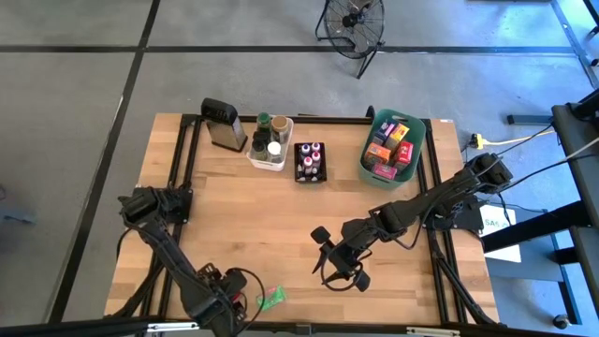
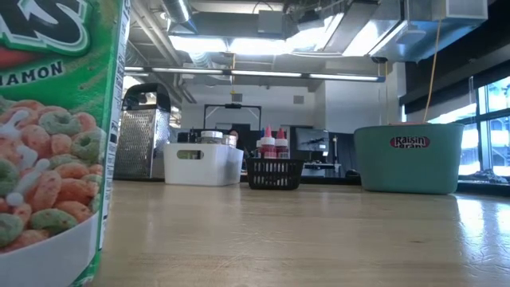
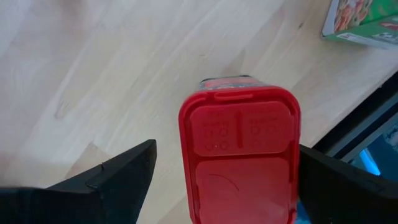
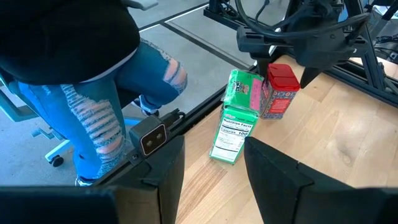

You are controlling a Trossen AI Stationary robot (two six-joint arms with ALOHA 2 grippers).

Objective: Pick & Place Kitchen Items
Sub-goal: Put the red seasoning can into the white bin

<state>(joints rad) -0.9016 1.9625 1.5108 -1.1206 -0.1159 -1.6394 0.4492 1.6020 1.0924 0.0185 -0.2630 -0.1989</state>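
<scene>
A: Red plastic first: a red-lidded container (image 3: pixel 239 158) stands upright between the left gripper's (image 3: pixel 227 177) two dark fingers, which are spread wide, only the left one with a clear gap to the lid. It sits close to the table's near edge.

B: And beside it?

A: A green cereal box (image 4: pixel 238 118) stands upright just beside the red container (image 4: pixel 281 90), also hard against that near edge. From above, the box (image 1: pixel 270 299) shows at the bottom of the wooden table (image 1: pixel 234 211), right of the left gripper (image 1: pixel 227 298). In the low view it (image 2: pixel 56 135) fills the left side.

B: Where is the right arm?

A: The right gripper (image 1: pixel 339 267) hangs over the middle-right of the table, its fingers apart and holding nothing. In its own view its fingers (image 4: pixel 165 165) frame the cereal box from farther off. Past the table's edge there, a seated person's legs in torn jeans (image 4: pixel 102 112) are close by.

B: Open room?

A: Bare wood spans the whole middle. Along the far edge stand a grater (image 1: pixel 224 124), a white bin (image 1: pixel 270 154) holding jars, a black basket (image 1: pixel 310 162) of small spice bottles, and a teal bin (image 1: pixel 393 147) of coloured packets, each apart from the next.
</scene>
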